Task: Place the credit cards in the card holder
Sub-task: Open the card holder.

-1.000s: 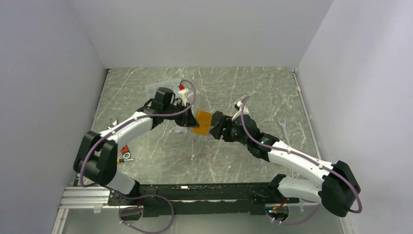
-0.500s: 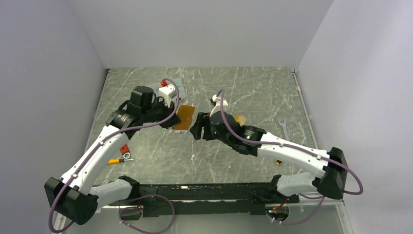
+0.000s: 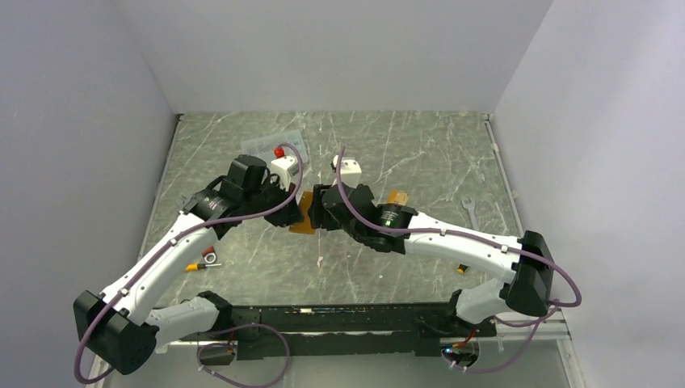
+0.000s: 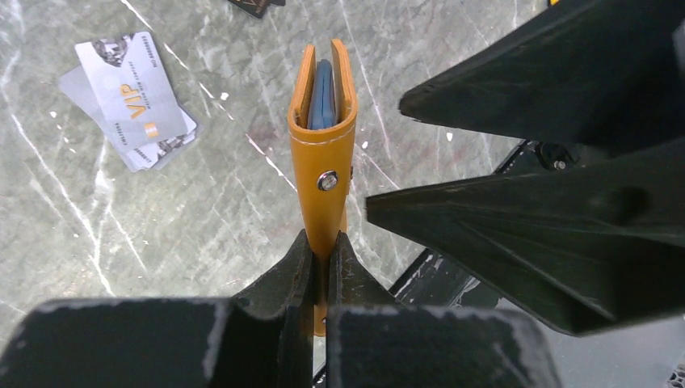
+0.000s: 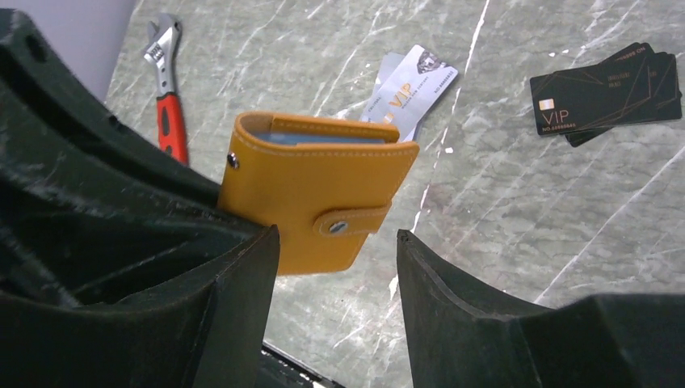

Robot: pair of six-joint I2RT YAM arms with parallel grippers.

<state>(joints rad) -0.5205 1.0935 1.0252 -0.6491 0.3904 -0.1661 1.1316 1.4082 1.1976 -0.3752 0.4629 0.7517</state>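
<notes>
Approach of right gripper [image 5: 335, 250] to the card holder [image 4: 323, 153] has just occurred: jaws stand apart and empty, holder just ahead of them. Left gripper [image 4: 321, 255] is clamped on the holder's lower edge. Credit cards [image 4: 129, 101] lie below, none inserted.

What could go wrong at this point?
1. The left tool pinches the card holder only by one thin edge; a nudge from the open right tool, close beside it, might twist it loose.
2. The holder's snap tab looks fastened, while silver cards and black cards lie on the table, so opening it may be fiddly.
</notes>
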